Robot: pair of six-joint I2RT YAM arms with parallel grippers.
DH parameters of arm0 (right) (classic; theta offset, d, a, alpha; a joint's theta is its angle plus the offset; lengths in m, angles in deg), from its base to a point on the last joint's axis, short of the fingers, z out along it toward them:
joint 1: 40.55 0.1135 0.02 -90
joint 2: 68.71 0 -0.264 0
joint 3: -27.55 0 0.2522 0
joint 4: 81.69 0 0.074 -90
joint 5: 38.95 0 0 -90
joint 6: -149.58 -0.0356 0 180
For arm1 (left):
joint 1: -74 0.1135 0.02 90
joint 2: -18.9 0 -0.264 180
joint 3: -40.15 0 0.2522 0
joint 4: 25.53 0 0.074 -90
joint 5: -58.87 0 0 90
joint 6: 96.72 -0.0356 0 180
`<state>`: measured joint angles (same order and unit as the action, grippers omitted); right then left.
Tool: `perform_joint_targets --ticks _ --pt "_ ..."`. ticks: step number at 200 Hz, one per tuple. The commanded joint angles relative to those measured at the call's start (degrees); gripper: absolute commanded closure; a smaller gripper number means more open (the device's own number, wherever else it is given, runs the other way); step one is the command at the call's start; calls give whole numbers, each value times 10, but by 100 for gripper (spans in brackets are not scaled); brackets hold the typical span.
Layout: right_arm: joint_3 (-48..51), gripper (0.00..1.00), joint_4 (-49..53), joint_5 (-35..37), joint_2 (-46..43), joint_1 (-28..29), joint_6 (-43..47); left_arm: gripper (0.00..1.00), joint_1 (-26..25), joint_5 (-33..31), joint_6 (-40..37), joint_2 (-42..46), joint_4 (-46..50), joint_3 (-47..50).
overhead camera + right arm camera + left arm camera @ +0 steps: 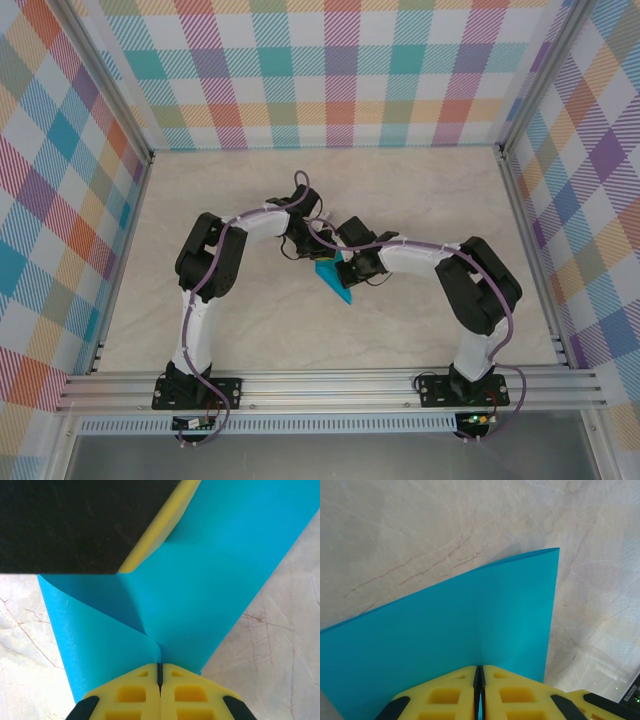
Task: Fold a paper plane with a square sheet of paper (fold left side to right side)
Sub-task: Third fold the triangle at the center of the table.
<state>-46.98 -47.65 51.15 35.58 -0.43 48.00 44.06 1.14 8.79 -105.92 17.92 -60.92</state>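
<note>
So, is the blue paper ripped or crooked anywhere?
No rip shows. The teal paper is pinched by the right gripper, shut on it, while the left gripper is opening. Beside the right gripper one layer bulges in a soft curl instead of lying flat, so that fold looks loose.

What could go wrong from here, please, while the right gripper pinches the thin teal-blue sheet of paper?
Only the right gripper is shut on the thin teal-blue sheet of paper; pulling unevenly might tear it.
The sheet curls loosely beside the right gripper's yellow foam pads, so pressing down could set a crooked crease.
The grippers sit close together above the beige marbled table and could bump.
</note>
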Motion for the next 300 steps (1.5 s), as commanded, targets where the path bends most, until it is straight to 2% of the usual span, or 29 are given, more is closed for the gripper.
perform_joint_targets --ticks 1,27,61,100,111,135,169,191,225,300 --pt "11 100 35 -6 38 -1 1 86 -11 -27 -10 -4 33 -7" --pt "14 100 39 -7 40 -1 1 81 1 -25 -13 14 47 -19" --pt "15 100 43 -9 42 -1 3 69 32 -15 -21 39 74 -49" --pt "12 100 44 -12 47 2 4 65 73 -2 -24 73 88 -52" --pt "11 100 44 -12 47 3 4 67 83 6 -22 90 79 -32" --pt "5 100 48 -12 50 5 5 79 88 51 0 133 34 41" --pt "4 100 50 -9 51 7 9 87 73 93 78 197 -44 151" --pt "3 100 51 -11 52 7 10 87 51 112 114 206 -76 182" --pt "2 100 53 -8 53 8 9 87 19 97 133 179 -91 187" --pt "0 100 56 -7 53 8 9 88 -4 74 148 137 -107 178"
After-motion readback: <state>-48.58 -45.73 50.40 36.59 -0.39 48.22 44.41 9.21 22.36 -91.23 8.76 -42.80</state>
